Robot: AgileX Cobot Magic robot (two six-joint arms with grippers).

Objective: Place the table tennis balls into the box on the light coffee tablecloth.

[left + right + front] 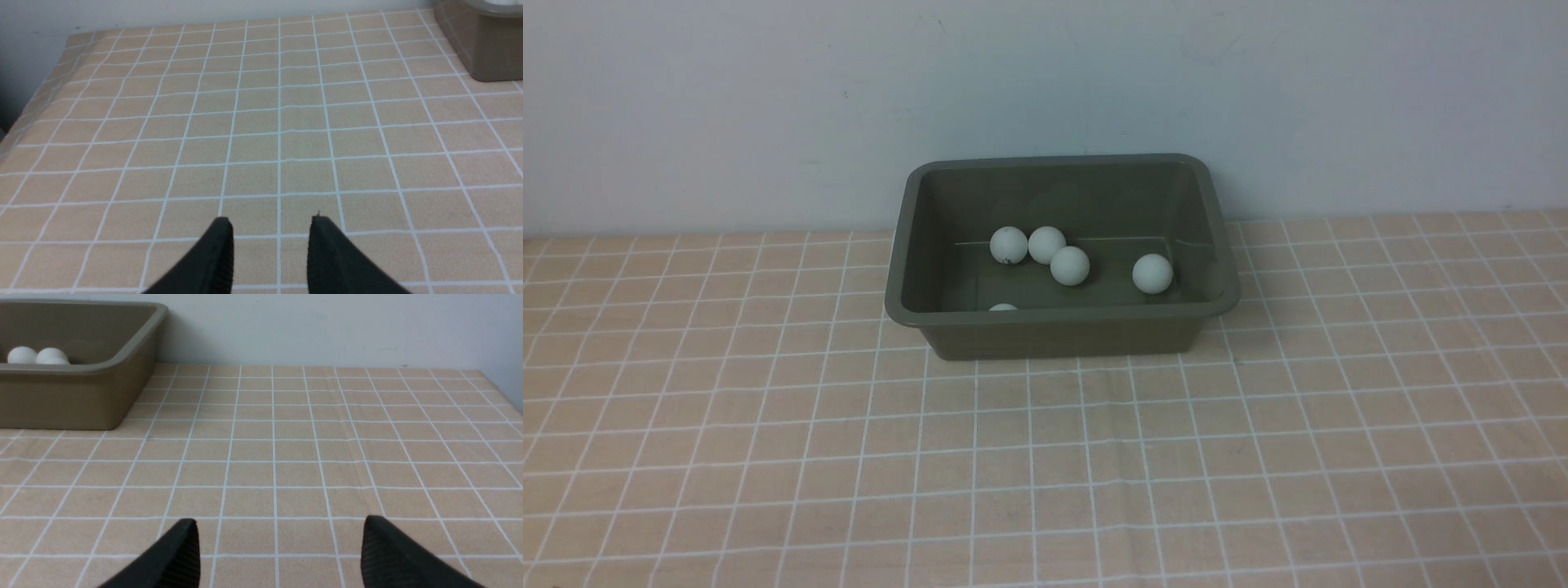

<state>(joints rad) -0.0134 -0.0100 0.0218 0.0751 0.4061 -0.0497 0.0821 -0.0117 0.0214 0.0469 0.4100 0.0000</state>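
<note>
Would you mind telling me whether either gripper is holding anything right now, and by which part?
Nothing is held: the left gripper and right gripper both stand open over bare tablecloth.

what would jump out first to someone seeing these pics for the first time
The olive-green box stands out first, set at the far middle of the checked light coffee tablecloth, close to the pale wall. Next come the white table tennis balls inside it: four in plain sight and a fifth peeking over the near rim. In the wrist views the left gripper and right gripper show jaws apart over bare cloth, holding nothing.
</note>
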